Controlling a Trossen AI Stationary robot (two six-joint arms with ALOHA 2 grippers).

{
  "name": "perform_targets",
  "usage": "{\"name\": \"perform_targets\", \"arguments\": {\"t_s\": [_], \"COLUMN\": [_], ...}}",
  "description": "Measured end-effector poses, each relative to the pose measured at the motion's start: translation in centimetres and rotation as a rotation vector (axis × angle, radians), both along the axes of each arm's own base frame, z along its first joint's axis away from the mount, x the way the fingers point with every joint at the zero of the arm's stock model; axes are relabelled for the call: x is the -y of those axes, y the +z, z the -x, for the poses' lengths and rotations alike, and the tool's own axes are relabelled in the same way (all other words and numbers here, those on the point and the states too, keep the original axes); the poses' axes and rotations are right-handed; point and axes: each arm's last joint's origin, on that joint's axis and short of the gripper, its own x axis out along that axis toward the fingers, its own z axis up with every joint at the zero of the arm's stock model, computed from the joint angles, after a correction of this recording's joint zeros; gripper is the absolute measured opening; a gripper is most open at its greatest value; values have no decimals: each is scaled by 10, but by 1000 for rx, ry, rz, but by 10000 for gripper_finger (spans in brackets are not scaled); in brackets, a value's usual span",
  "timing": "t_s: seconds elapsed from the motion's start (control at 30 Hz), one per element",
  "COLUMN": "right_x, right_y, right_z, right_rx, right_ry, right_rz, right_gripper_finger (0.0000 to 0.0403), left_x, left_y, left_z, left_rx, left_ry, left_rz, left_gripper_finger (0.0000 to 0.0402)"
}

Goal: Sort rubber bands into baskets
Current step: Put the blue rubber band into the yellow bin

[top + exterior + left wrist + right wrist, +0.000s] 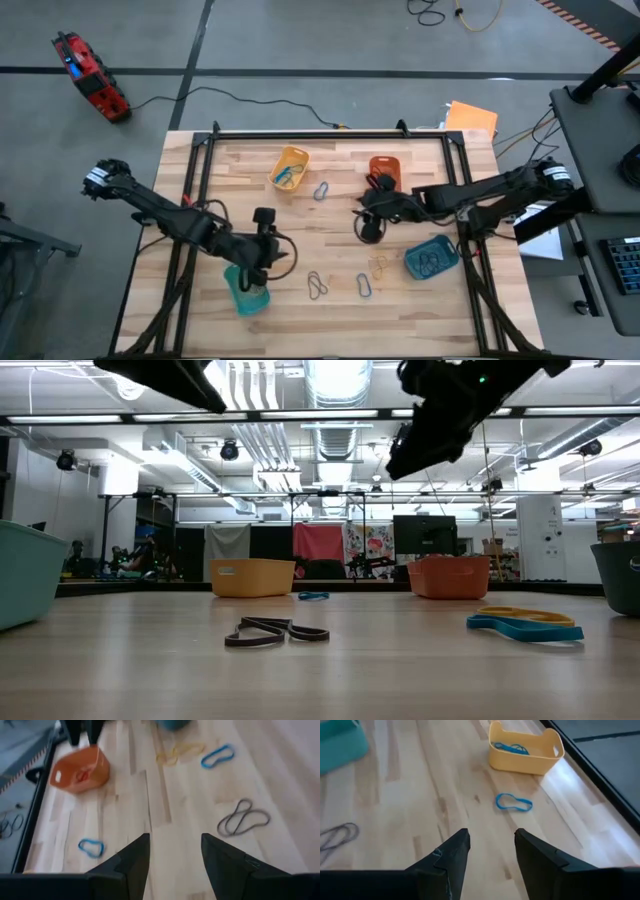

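Between picks: both claws open and empty, left claw (262, 252) above the teal basket (247, 293), right claw (368, 215) just past the orange basket (384, 170); loose rubber bands (318, 284) left on the tabletop (330, 320) beside the teal basket, next grasp needed at the blue band beside the yellow basket.

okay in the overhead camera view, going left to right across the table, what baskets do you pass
Teal-green basket by the left gripper → yellow basket → orange basket next to the right gripper → darker blue-teal basket.
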Motion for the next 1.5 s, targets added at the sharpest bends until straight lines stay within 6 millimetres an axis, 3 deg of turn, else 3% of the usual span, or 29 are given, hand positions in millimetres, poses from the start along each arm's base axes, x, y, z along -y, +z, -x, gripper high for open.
{"name": "perform_targets", "arguments": {"t_s": [0.23,0.47,0.8,1.17,1.5], "right_x": [9,26,57,95,109], "right_y": [-5,-8,-34,-71,-105], "right_z": [-27,-59,-108,-126,-133], "right_rx": [-59,-98,-192,-261,-304], "right_ry": [1,-1,137,109,132], "right_rz": [49,102,100,20,-78], "right_gripper_finger": [167,180,185,186,185], "left_x": [-10,-25,-29,-29,-29], "left_y": [-1,-5,-15,-17,-17], "left_z": [19,35,38,39,39], "left_rx": [187,316,303,305,320], "left_ry": [-29,197,247,261,271], "left_rz": [58,-72,-122,-102,-81], "left_gripper_finger": [161,161,161,161,162]}}
